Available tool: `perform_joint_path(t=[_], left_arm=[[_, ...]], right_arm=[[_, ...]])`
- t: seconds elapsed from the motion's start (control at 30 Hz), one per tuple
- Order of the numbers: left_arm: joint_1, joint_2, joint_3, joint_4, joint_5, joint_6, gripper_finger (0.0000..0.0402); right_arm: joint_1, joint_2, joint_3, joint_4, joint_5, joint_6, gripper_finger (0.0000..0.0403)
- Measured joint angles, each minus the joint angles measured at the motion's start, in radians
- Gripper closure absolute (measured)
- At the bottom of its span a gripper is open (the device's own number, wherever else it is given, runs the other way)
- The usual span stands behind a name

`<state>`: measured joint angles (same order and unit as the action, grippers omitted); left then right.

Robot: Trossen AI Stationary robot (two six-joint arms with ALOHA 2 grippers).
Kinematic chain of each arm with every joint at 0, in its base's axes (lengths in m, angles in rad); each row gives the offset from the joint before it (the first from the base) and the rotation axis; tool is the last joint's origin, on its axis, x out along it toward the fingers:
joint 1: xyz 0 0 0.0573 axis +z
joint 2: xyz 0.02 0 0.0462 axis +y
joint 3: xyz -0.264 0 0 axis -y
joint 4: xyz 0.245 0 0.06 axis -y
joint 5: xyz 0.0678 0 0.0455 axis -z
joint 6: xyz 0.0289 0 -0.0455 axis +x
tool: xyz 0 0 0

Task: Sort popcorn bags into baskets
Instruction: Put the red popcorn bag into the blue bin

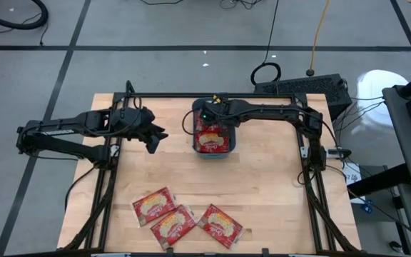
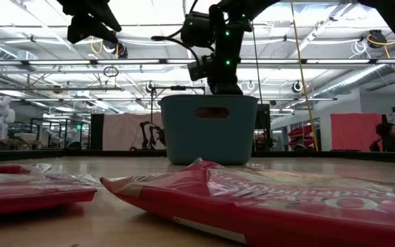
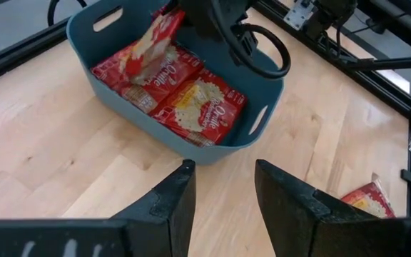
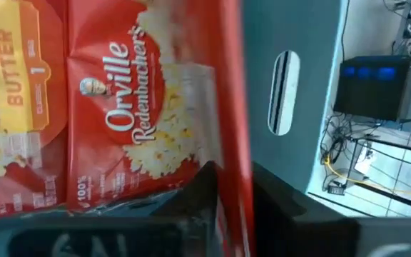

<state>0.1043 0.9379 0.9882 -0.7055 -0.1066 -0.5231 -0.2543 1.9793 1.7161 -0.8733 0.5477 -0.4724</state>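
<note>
The teal basket (image 1: pixel 212 151) stands at the table's middle far part, with red popcorn bags (image 3: pixel 198 107) lying flat inside it. My right gripper (image 1: pixel 210 118) is above the basket, reaching down into it, shut on one more red bag (image 3: pixel 154 44). My left gripper (image 3: pixel 223 175) is open and empty, up in the air to the left of the basket (image 3: pixel 191 146). Three more bags (image 1: pixel 153 205) (image 1: pixel 173 225) (image 1: pixel 220 225) lie flat near the table's near edge, the middle one overlapping only the left one. My right gripper pinches the red bag by one long edge (image 4: pixel 235 178) between its two fingers (image 4: pixel 195 203), coming from above into the basket. The bag hangs tilted below the fingers, its lower part (image 3: pixel 138 61) down among the bags in the basket.
The basket's wall has a handle slot (image 4: pixel 284 93). Bare wood lies between the basket and the three near bags. Dark frame rails (image 1: pixel 312 178) run along the table's sides. In the low view a bag (image 2: pixel 266 206) fills the foreground.
</note>
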Motion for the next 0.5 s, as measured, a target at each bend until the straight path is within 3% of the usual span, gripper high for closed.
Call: perform_joint_path(t=[0.27,0.4,0.5], left_arm=[[0.000,0.000,0.000,0.000,0.000,-0.010,0.0254],[0.000,0.000,0.000,0.000,0.000,-0.036,0.0254],[0.000,0.000,0.000,0.000,0.000,-0.040,0.0254]], right_arm=[[-0.008,0.000,0.000,0.030,-0.166,0.043,0.0277],[-0.007,0.000,0.000,0.020,-0.202,0.100,0.0270],[-0.015,0.000,0.000,0.015,-0.337,0.169,0.0280]])
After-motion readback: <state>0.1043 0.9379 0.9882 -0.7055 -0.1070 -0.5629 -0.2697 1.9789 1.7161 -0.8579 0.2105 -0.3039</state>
